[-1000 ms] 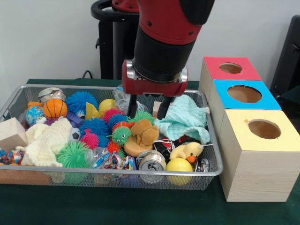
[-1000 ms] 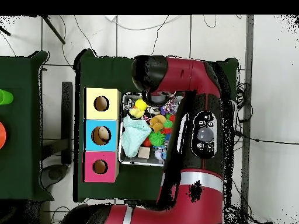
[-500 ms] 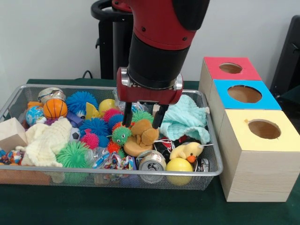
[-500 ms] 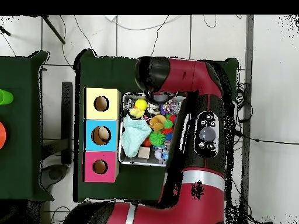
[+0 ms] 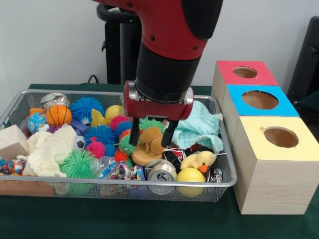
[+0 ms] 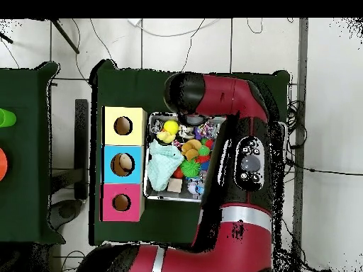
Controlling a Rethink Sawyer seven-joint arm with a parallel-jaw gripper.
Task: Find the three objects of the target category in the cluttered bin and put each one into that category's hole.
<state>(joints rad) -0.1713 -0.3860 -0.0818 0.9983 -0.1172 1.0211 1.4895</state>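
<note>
Bin [image 5: 20,99], front-view gripper [image 5: 151,135] astride brown plush [image 5: 152,141]

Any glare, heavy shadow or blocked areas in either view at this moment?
Front view: even light, no strong glare; the tool stands open over the brown plush in the bin, partly hiding it. Overhead view: the arm covers much of the bin, and the tool is hidden there.
</note>
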